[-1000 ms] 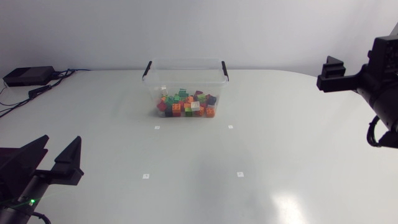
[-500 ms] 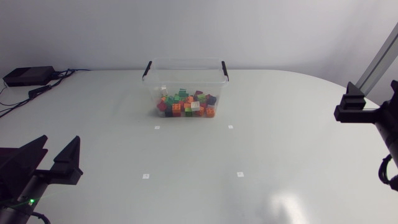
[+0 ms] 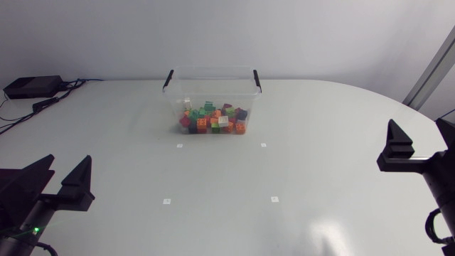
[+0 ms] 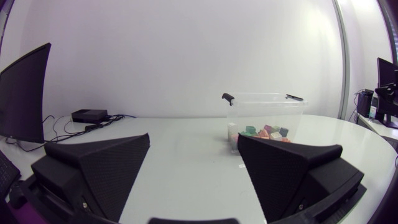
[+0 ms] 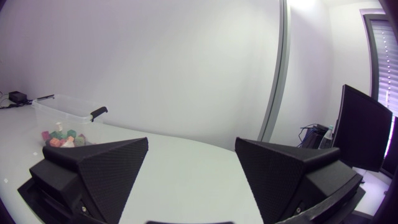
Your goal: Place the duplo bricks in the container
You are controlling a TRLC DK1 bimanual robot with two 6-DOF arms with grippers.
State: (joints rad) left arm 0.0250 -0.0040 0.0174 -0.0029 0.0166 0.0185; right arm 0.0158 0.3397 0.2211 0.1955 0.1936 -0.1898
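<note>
A clear plastic container [image 3: 212,89] with black handle clips stands at the back middle of the table. Several colourful duplo bricks [image 3: 213,119] lie heaped inside it, and I see no loose brick on the table. My left gripper [image 3: 70,159] is at the near left corner, open and empty, far from the container. My right gripper [image 3: 419,129] is at the right edge, also open and empty. Ahead of the left gripper [image 4: 194,140] the container [image 4: 264,112] and its bricks [image 4: 264,132] show. The right gripper [image 5: 191,143] has the container [image 5: 69,111] off to its side.
Small white markers [image 3: 179,146] [image 3: 274,199] mark out a square on the white tabletop in front of the container. A black box [image 3: 32,87] with cables lies at the back left corner.
My right arm has come down from the upper right toward the near right edge of the table. The left arm, the container and the bricks have not moved.
</note>
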